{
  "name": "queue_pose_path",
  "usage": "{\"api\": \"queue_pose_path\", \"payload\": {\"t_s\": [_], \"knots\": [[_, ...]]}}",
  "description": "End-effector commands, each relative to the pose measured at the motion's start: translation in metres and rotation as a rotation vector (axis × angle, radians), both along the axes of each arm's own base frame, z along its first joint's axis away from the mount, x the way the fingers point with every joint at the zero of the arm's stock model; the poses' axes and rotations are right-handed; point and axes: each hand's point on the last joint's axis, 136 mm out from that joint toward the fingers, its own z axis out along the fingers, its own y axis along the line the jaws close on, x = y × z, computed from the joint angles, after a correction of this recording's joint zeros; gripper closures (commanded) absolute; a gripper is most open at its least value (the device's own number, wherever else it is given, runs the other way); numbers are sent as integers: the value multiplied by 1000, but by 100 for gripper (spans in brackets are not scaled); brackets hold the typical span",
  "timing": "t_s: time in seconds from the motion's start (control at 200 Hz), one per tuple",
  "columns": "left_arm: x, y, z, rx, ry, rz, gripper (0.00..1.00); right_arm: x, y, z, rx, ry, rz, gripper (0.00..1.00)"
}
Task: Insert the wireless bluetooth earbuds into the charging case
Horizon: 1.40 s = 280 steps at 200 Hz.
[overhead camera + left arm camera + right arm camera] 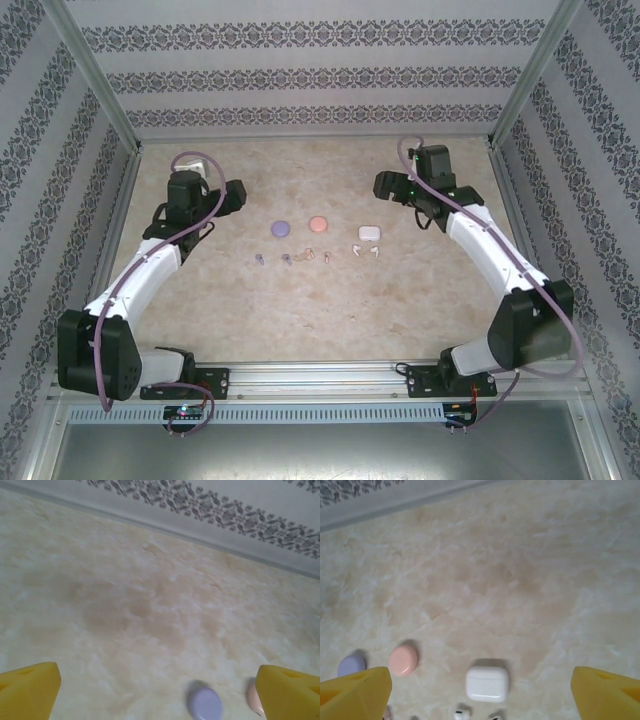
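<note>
Left gripper (233, 192) and right gripper (384, 184) hover with jaws wide apart, empty. Purple case (281, 228), pink case (318, 223) and white case (369, 233) sit between them, earbuds (327, 257) loose alongside.

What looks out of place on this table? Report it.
Nothing stands out. The purple case, pink case and white case sit shut in a row, with the earbuds lying loose in front of them.

Black-and-white arms (140, 275), purple cables (97, 360), yellow fingers (27, 690)
</note>
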Motion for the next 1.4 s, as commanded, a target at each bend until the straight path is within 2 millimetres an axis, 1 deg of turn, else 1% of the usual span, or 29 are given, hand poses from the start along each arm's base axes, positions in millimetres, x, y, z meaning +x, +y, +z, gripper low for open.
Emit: {"api": "queue_pose_path", "payload": {"t_s": [0.0,0.095,0.2,0.295,0.36,0.475,0.574,0.729,0.874,0.979,1.284,1.394], "knots": [[-1,-28,-14,-113,102,-1,0,-14,9,-31,-43,199,-29,10],[3,-47,-16,-174,137,-6,0,-11,21,-53,-69,307,-25,11],[6,-54,-17,-246,169,43,0,-10,30,-82,-125,434,-14,13],[6,-58,-19,-286,191,68,0,-8,37,-103,-181,502,-3,13],[4,-59,-19,-299,202,82,0,-9,38,-114,-219,527,-3,14],[1,-62,-20,-297,204,78,0,-12,39,-130,-231,552,6,13],[2,-70,-20,-307,205,42,0,-15,41,-143,-230,574,25,13],[6,-86,-22,-331,206,-20,0,-15,43,-158,-246,597,49,14],[10,-96,-23,-337,210,-49,0,-14,37,-170,-278,619,46,17],[11,-98,-25,-336,210,-54,0,-12,35,-176,-276,630,41,19],[12,-102,-34,-319,225,-56,0,-6,42,-188,-271,645,42,22],[12,-103,-36,-314,230,-57,0,-5,42,-192,-287,646,39,23]]}}
